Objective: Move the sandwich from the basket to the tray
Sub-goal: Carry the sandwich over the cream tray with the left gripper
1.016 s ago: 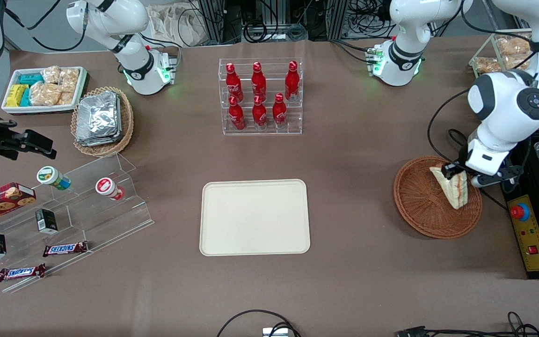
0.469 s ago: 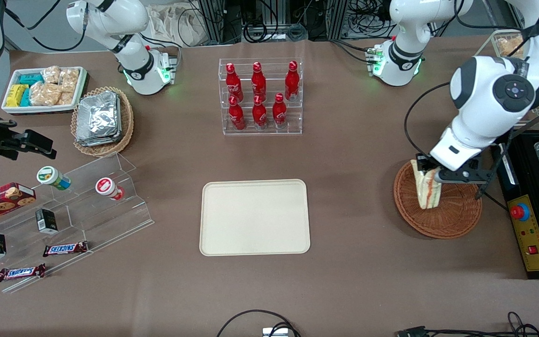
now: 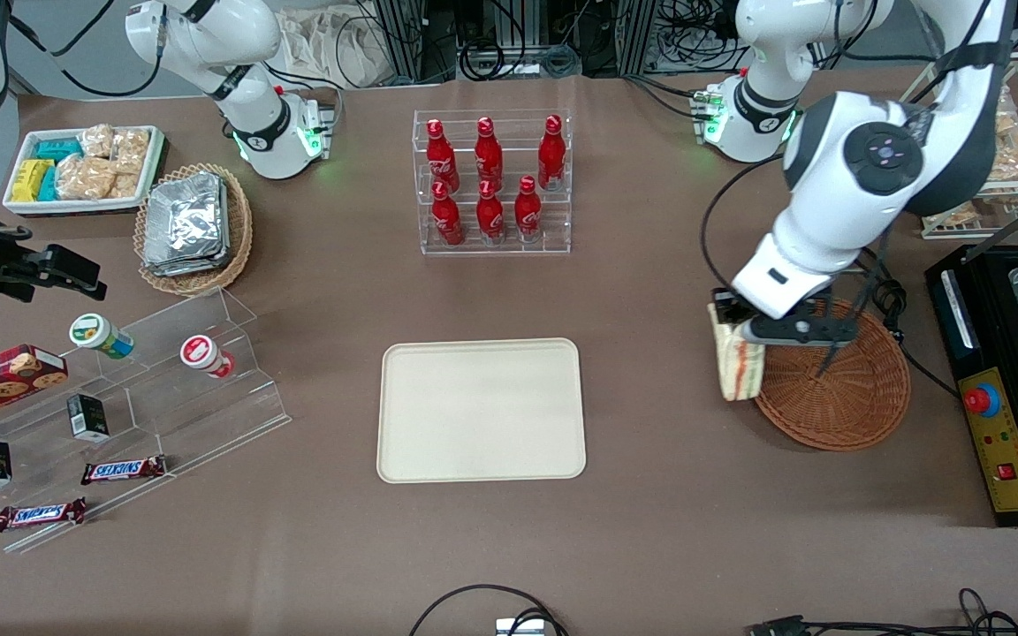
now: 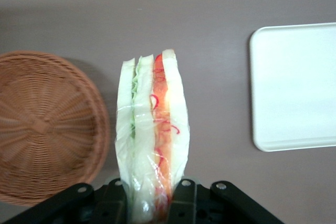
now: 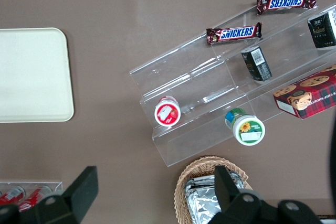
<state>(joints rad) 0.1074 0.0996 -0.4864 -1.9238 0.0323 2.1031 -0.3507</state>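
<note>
Left arm's bent over at the elbow, wrist angled down toward the table. Its gripper (image 3: 733, 320) hangs up in the air at the basket's (image 3: 836, 389) rim, fingers (image 4: 184, 196) pinched tight on the sandwich (image 3: 737, 360), which dangles below.

We see the worktop (image 3: 650, 291) from high in front; both wrist cams look straight down, sharing the tray (image 3: 481, 411) (image 4: 294, 85) (image 5: 31, 74).

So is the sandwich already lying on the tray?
No, the gripper holds the sandwich in the air at the basket's rim, and the tray is bare.
</note>
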